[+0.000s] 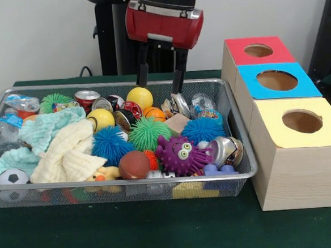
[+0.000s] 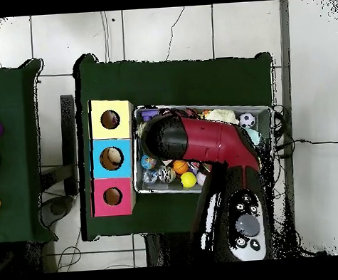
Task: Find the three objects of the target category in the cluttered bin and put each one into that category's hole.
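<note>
Nearest on the green worktop point(image 1: 162, 232): wire bin point(image 1: 245, 166) packed with clutter, purple monster toy point(image 1: 182, 154) and soccer ball point(image 1: 11, 179) along its front, yellow ball point(image 1: 139, 97) and crushed cans point(image 1: 124, 116) further back. Right of bin, touching: yellow box point(image 1: 298, 149), then blue box point(image 1: 276, 81), red box point(image 1: 257, 50). Hand over bin, fingers spread, holding nothing.
</note>
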Controlling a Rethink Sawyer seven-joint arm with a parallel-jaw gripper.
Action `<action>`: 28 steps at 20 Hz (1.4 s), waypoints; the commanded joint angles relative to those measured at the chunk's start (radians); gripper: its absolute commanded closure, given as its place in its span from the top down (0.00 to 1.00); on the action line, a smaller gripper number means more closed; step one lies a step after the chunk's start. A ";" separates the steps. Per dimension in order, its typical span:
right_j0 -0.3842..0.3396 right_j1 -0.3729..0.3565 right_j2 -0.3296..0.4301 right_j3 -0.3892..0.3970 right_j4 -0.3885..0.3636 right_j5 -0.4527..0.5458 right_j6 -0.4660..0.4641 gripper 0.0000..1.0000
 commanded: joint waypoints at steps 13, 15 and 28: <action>-0.182 -0.033 0.223 0.122 -0.170 -0.015 -0.135 1.00; -0.204 -0.046 0.239 0.141 -0.174 -0.016 -0.131 1.00; -0.321 -0.074 0.326 0.225 -0.249 -0.069 -0.131 1.00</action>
